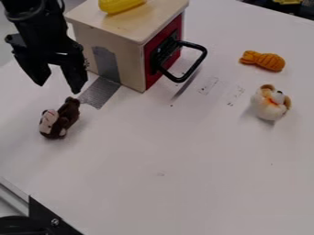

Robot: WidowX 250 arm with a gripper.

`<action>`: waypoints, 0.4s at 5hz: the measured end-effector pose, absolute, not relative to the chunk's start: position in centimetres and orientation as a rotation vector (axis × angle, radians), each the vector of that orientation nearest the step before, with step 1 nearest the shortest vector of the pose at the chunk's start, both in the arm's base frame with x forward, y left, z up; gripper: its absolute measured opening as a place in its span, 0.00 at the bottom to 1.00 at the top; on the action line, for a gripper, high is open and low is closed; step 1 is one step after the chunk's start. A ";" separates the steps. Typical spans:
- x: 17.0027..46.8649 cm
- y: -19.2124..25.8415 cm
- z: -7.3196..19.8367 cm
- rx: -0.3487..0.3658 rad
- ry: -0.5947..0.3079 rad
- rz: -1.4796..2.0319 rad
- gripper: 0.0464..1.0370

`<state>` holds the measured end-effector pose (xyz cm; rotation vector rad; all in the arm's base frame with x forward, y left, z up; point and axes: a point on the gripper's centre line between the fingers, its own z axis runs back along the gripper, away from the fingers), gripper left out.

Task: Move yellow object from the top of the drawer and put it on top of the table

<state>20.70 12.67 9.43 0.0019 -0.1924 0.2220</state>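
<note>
- Your gripper [58, 89] hangs at the far left, on the left of the wooden drawer unit [110, 43], released, its two fingers spread apart.
- Your yellow object [120, 5] rests on the unit's pale wooden top, toward the far side; the view's border cuts it off, so you see only part of it.
- The unit's red front [173, 34] faces right, and its black handle [199, 64] juts out over the counter [184, 170], so mind it when you pass on that side.
- Silver tape [100, 93] runs from the unit's near-left wall down onto the counter.
- Just beside the tape's near end, below your gripper in the view, lies a small brown plush monkey [59, 118].
- To the right you have an orange ribbed toy [264, 60] lying farther back and, nearer, a white plush toy with tan ears [270, 103]; the two are apart.
- Your widest room is the broad white stretch from the middle to the near right.
- For edges, watch the metal rail [14, 193] and black bracket [49, 218] at the near left, and the counter's far-right edge.
- Faint dark print-like marks [208, 85] sit on the counter between the handle and the white toy, too unclear to read.
</note>
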 end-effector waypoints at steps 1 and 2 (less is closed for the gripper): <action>20.4 12.5 8.9 -0.010 -0.171 0.224 0.96; 24.3 14.2 10.8 0.020 -0.191 0.161 0.96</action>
